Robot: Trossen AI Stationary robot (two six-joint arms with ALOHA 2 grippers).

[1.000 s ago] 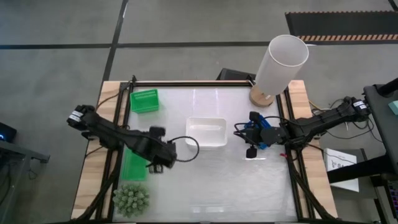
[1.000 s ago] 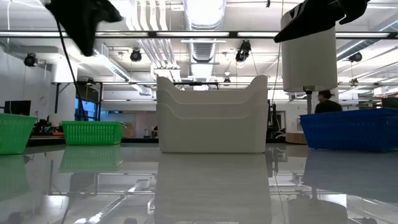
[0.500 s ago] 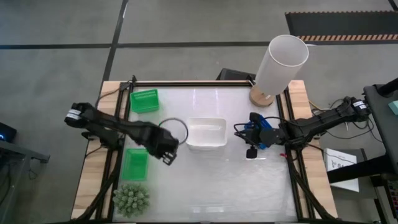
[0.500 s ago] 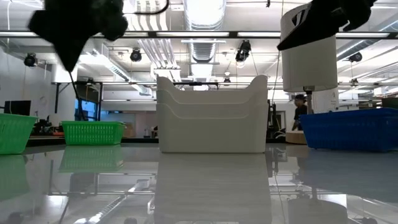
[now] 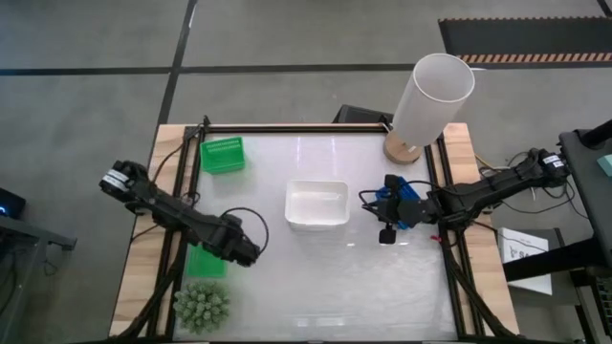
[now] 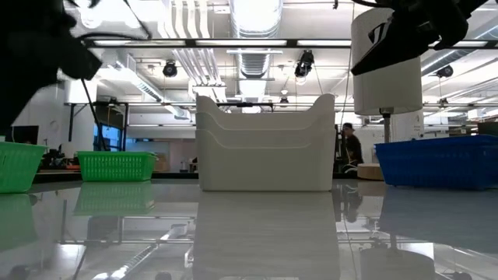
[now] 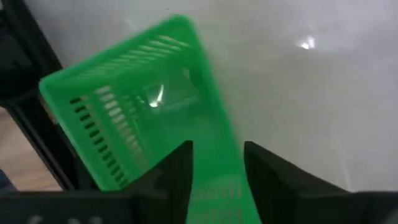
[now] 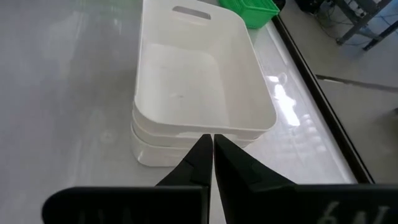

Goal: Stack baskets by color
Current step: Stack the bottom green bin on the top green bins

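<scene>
White tabletop (image 5: 325,277), left tool (image 5: 243,251) parted over green basket (image 7: 137,118) — right tool (image 8: 213,160) shut, empty, facing white baskets (image 8: 199,81).

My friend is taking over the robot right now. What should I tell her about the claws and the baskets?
Left claw: open, above the near green slotted plastic basket at the table's left edge.
Right claw: shut, empty, hovering above the blue plastic basket on the right.
Done: white plastic baskets stacked at the centre.
Left: the far green slotted plastic basket sits apart at the back left; stack the two greens.
</scene>
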